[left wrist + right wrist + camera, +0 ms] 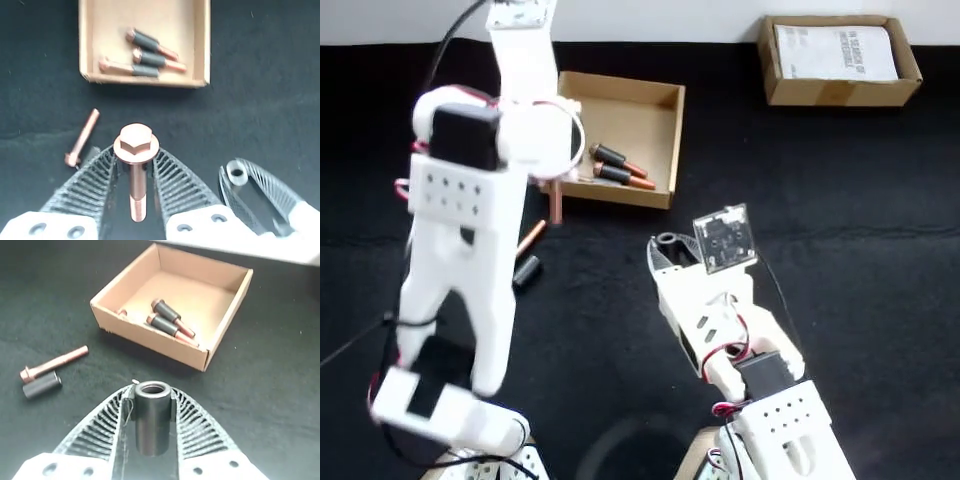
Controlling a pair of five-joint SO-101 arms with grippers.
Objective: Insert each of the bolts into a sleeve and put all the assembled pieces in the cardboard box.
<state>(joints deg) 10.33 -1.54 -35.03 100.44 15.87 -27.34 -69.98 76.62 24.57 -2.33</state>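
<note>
Left end effector: closed narrow on a bolt. Hex head sits past the fingertips, threaded end toward the wrist. Raised over the bench, just short of the box.
Right end effector: clamped on a sleeve, bore open at the fingertip end. Positioned beside the left end effector.
Loose bolt: lying flat on the bench in front of the box.
Loose sleeve: on its side, just beside the loose bolt's head.
Box: open-topped, beyond both end effectors.
Assembled pieces: three, lying close together on the box floor.
Second box: far corner of the bench, well apart, holding a printed sheet.
</note>
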